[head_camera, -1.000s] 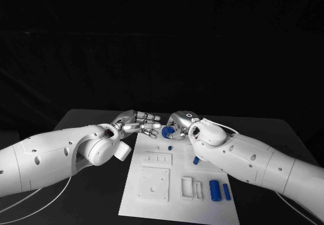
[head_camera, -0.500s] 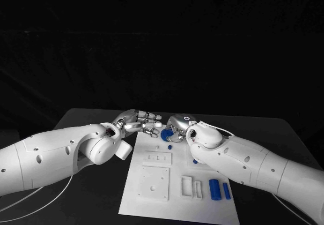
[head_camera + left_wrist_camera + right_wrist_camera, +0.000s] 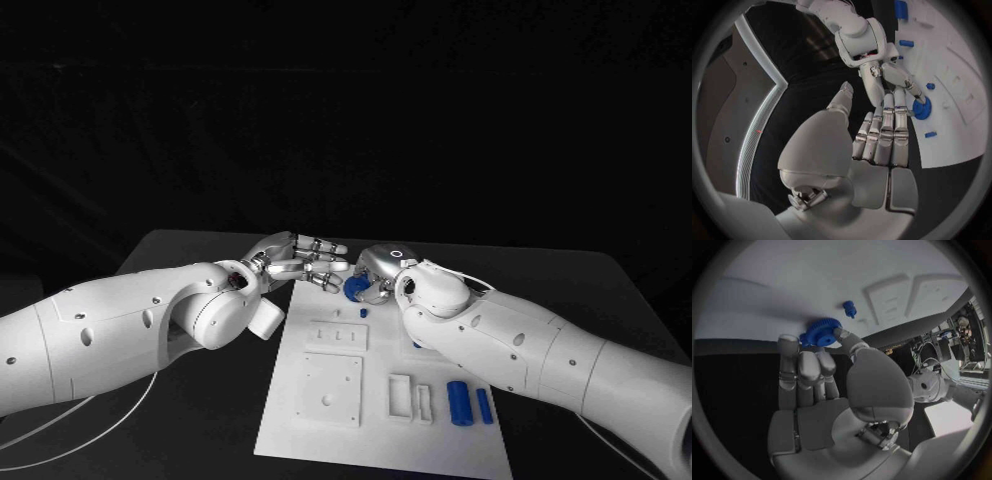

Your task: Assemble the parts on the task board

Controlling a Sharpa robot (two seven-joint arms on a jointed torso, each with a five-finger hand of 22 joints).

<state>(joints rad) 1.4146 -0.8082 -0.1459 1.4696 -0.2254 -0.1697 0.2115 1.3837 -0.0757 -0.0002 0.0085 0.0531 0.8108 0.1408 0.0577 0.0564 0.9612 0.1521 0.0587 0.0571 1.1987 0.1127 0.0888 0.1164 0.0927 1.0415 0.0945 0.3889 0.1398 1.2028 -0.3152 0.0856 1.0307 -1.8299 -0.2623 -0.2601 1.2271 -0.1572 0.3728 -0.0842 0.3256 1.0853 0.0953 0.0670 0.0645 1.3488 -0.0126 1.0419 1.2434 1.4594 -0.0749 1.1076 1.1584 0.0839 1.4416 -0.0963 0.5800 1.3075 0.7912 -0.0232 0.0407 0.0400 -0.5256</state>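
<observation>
From the head view, both hands are seen meeting over the far end of the white board (image 3: 378,400), which lies in the middle of the black counter (image 3: 577,290). A blue gear (image 3: 353,287) is pinched in the fingers of the right hand (image 3: 378,272). The left hand (image 3: 296,262) is held just beside it with fingers spread and nothing in them. Nearer the front edge, two blue cylinders (image 3: 460,404) are seen lying on the board beside white blocks (image 3: 332,390).

From the left wrist view, the left hand (image 3: 879,135) is shown flat and unclenched, and the gear (image 3: 921,107) is seen at the other hand's fingertips, low over the board (image 3: 954,100).

From the right wrist view, the gear (image 3: 821,333) is gripped between thumb and fingertips of the right hand (image 3: 814,375), close to the board (image 3: 786,285), with a small blue peg (image 3: 849,307) standing nearby.

The gear's placement is judged to be in hand; next, its bore would need aligning over its seat, which cannot be made out for certain.
</observation>
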